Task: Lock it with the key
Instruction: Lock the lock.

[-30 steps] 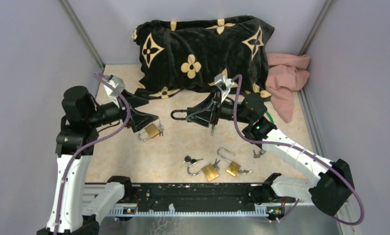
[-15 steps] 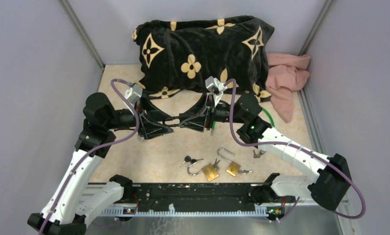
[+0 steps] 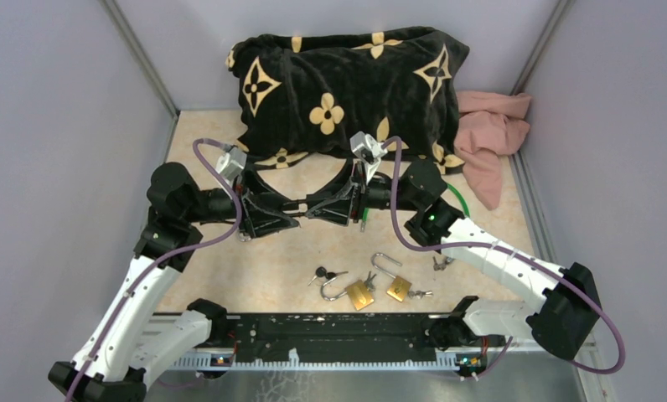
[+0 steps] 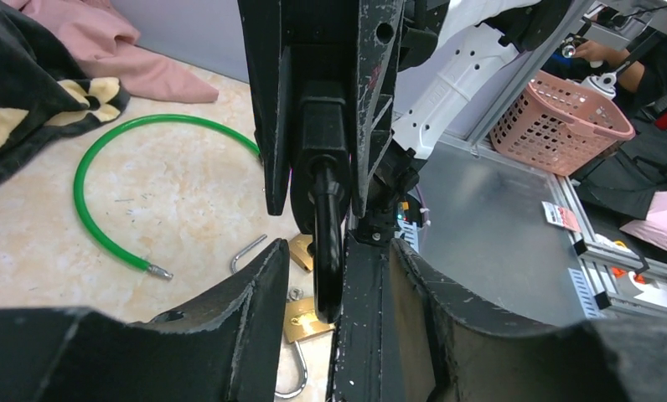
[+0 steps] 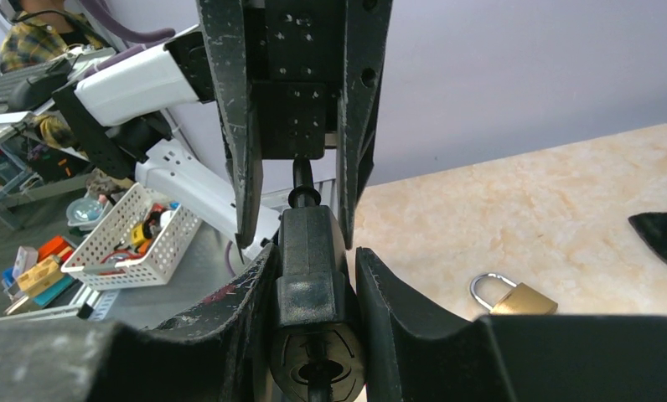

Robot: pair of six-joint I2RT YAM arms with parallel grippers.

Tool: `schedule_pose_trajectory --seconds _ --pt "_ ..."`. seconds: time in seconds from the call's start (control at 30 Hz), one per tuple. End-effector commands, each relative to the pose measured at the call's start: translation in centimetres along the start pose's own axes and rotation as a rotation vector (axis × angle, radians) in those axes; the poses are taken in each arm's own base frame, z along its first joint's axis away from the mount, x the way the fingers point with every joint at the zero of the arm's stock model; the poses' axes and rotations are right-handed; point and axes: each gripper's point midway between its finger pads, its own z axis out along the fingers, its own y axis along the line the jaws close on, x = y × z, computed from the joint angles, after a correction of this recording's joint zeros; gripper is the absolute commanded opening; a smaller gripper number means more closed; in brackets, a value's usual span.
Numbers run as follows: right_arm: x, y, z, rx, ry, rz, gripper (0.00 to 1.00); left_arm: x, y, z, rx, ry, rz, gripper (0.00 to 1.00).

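Observation:
My right gripper point(image 3: 340, 201) is shut on the body of a black lock point(image 5: 313, 276), held sideways above the table. Its round keyhole face point(image 5: 317, 368) points at the right wrist camera, with a dark stem in the slot. The lock's black loop point(image 4: 328, 251) sticks out to the left. My left gripper point(image 3: 290, 213) faces it head-on, and in the left wrist view point(image 4: 334, 260) the loop lies between the open fingers, close to the left one, with a wider gap on the right. A green cable point(image 4: 104, 193) lies on the table behind.
Two brass padlocks point(image 3: 359, 293) point(image 3: 399, 287) with open shackles and a bunch of keys point(image 3: 326, 274) lie near the front. Another brass padlock point(image 5: 514, 296) lies at the left. A black flowered pillow point(image 3: 347, 84) and a pink cloth point(image 3: 489, 134) fill the back.
My left gripper left the brass padlock on the table and swung right to the black lock's loop. My right gripper shifted slightly left with the lock. Little moved in the last half second.

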Motion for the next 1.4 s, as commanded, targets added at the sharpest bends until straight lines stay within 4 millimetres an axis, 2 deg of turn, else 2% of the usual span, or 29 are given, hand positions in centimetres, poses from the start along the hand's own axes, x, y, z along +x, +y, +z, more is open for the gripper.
schedule_pose_trajectory --seconds 0.0,0.1,0.2,0.4,0.57,0.9,0.93,1.0,1.2,1.27,1.37 --pt "-4.9 2.3 0.4 -0.055 -0.105 -0.148 0.00 -1.1 -0.8 -0.3 0.006 -0.019 0.065 0.49" --pt "-4.9 2.5 0.3 -0.065 -0.104 -0.152 0.00 -1.3 -0.5 -0.5 -0.011 -0.027 0.055 0.39" --pt "-5.0 2.7 0.2 -0.068 -0.107 -0.155 0.00 -1.3 -0.5 -0.8 -0.023 -0.037 0.044 0.33" --pt "-5.5 3.6 0.0 -0.106 -0.143 -0.154 0.00 -2.0 -1.6 -1.2 0.024 -0.110 0.075 0.21" --pt "-5.7 3.6 0.2 -0.116 -0.165 -0.143 0.00 -1.9 -2.0 -1.2 0.059 -0.145 0.076 0.19" --pt "-5.0 3.1 0.3 -0.107 -0.145 -0.132 0.00 -2.5 -2.5 -1.3 0.075 -0.186 0.085 0.22" --pt "-4.9 3.0 0.4 -0.105 -0.141 -0.129 0.00 -2.5 -2.6 -1.3 0.078 -0.186 0.088 0.20" --pt "-5.0 2.7 0.4 -0.092 -0.146 -0.127 0.00 -2.4 -2.6 -1.3 0.080 -0.185 0.086 0.00" --pt "-5.0 2.4 0.6 -0.082 -0.140 -0.127 0.00 -2.2 -2.4 -1.2 0.078 -0.170 0.084 0.00" --pt "-4.2 2.2 0.9 -0.087 -0.115 -0.120 0.00 -2.3 -2.2 -1.2 0.074 -0.166 0.087 0.00" --pt "-2.0 1.3 1.3 -0.075 -0.049 -0.118 0.00 -3.1 -1.9 -1.1 0.051 -0.187 0.122 0.00"
